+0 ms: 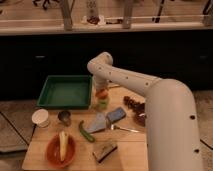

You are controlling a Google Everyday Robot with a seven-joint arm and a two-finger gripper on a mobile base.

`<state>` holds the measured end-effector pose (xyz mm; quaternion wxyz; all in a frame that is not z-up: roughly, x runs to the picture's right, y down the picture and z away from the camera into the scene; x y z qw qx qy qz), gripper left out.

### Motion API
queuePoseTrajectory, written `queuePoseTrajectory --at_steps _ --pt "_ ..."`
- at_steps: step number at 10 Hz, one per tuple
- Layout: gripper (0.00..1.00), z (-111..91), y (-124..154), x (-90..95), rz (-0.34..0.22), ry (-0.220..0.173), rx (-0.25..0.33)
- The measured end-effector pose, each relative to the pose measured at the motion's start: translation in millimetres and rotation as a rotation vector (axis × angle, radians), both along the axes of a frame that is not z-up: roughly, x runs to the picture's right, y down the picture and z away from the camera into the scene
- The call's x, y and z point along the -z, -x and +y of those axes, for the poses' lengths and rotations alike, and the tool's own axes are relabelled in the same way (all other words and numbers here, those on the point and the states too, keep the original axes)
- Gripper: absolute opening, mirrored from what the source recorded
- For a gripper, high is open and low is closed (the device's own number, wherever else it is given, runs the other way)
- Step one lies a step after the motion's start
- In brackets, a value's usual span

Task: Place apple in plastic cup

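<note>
The apple (102, 94) is a small orange-red fruit sitting at the top of the light-green plastic cup (102, 103), which stands on the wooden table just right of the green tray. My gripper (101, 88) hangs straight down from the white arm, directly over the apple and touching or nearly touching it. The arm's wrist hides most of the gripper.
A green tray (65, 92) lies left of the cup. A white cup (40, 118) and small metal cup (64, 117) stand front left. An orange bowl (61, 149) with a banana, a green pepper (85, 131), a blue sponge (116, 115) and dark fruit (132, 103) surround it.
</note>
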<state>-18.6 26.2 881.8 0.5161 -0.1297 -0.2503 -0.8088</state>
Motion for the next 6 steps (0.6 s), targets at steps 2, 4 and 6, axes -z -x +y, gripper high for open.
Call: queuePoseTrajectory --at_steps 2,4,6 --pt "0.80 -0.4 -0.1 0.2 -0.006 0.002 -0.006" --pt "0.80 -0.4 -0.9 0.4 -0.003 0.003 -0.011" --pt "0.80 -0.8 -1.7 0.2 -0.002 0.004 -0.014"
